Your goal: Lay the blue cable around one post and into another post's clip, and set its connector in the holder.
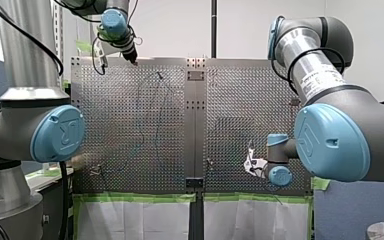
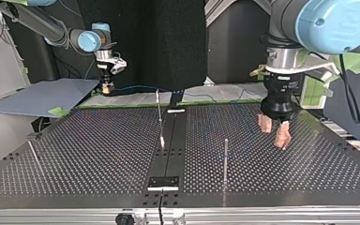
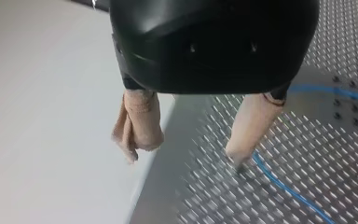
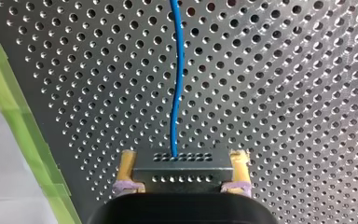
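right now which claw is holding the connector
My right claw, shut on the black connector with the blue cable leading out. My left claw is open and empty.

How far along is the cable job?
The cable is looped around one post. In hand: my right hand grips the connector, the cable running ahead loose across the table; my left hand is open beside the cable. Left: clipping the cable, seating the connector.
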